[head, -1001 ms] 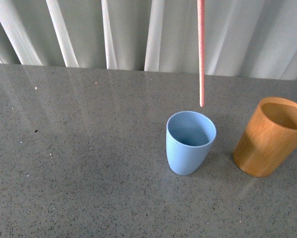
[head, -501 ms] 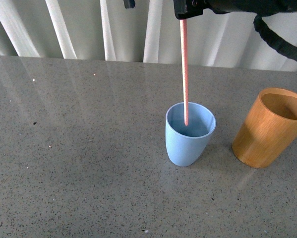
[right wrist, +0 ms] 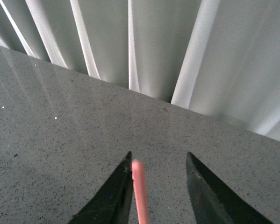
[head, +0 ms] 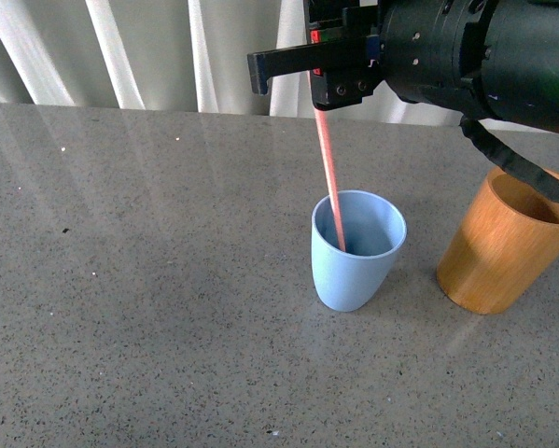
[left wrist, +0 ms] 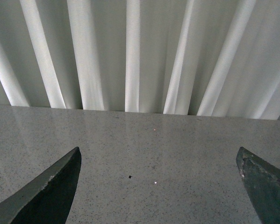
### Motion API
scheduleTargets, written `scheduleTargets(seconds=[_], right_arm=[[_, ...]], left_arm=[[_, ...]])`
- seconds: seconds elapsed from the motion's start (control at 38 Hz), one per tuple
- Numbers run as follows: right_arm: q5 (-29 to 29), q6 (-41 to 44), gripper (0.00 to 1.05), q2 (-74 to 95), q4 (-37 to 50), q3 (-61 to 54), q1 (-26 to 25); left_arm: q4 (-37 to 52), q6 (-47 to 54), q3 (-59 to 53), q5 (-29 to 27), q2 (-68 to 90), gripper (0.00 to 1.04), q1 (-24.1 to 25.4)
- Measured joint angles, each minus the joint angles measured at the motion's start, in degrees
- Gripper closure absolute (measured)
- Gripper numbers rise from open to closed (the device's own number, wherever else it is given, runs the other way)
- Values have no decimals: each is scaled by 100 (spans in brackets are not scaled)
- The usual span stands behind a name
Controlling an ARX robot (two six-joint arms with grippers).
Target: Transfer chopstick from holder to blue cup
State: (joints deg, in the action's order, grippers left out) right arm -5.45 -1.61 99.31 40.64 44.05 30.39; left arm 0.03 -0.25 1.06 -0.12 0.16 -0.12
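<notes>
Front view: chopstick point(head: 328, 173) tilted, tip down

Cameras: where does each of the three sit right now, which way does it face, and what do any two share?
Front view: on the body, looking down at the grey speckled table; shows right gripper, thin pink chopstick in the light-blue plastic cup, orange-brown wooden holder.
Left wrist view: faces table and white curtain; left gripper open.
Right wrist view: same direction; fingers flank the chopstick's top.
Shared: chopstick in front and right wrist views.
</notes>
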Motion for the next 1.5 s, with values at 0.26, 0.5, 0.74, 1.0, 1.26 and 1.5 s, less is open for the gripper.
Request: scheduleTargets(seconds=[0.26,0.5,0.74,1.0,1.26,1.5], right_arm=[[-164,-7,27,-964,-304,-352,-240],[-780,-87,10,-3473,-1517,-1425,-1137],[-717,-326,14,-4533,-1672,-2094,-1808],[-227,129,64,-5259,-643,-3195,-2267],[487,162,104,-6116,-942,-3764,-2844],[557,160,104,-6695,-1274,-3995,-3023]], left_arm=[[0,0,0,0,2,7,0],[0,2,0,0,2,7,0],[0,2,2,13,2,7,0],[0,2,2,11,2,7,0],[0,0,0,4,2,7,0],[0,2,0,11,0,7,0]])
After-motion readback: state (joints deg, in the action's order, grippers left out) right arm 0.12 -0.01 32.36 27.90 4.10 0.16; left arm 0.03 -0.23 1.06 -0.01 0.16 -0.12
